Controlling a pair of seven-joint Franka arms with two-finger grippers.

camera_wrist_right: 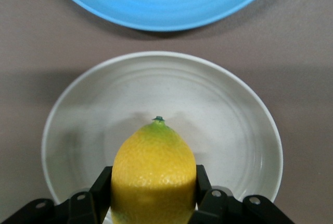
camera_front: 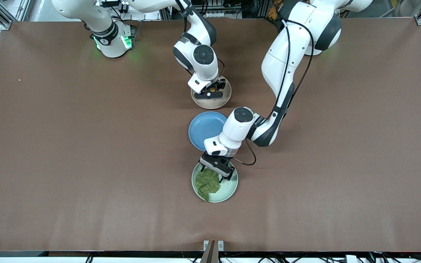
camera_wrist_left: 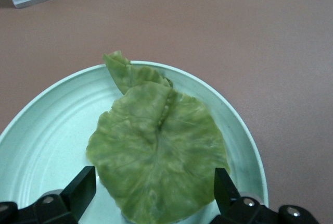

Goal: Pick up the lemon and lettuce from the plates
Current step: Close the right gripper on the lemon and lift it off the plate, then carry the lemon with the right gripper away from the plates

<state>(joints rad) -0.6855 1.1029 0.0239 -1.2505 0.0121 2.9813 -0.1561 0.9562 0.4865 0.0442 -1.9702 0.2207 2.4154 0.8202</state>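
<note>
Already right gripper (camera_wrist_right: 154,203) clamped lemon (camera_wrist_right: 154,172) over beige plate (camera_wrist_right: 234,125). Left gripper (camera_wrist_left: 155,195) hung wide over mint plate (camera_wrist_left: 47,130), fingers straddling lettuce (camera_wrist_left: 158,156) lying flat directly beneath; stem end pointed toward front camera. Straight descent likely next.

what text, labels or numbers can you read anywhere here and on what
None can be read.
left arm: small dark lettering on the wrist link, too small to read.
lemon, lettuce, blue plate, green plate and beige plate: no print.
left gripper and right gripper: no readable marks.
</note>
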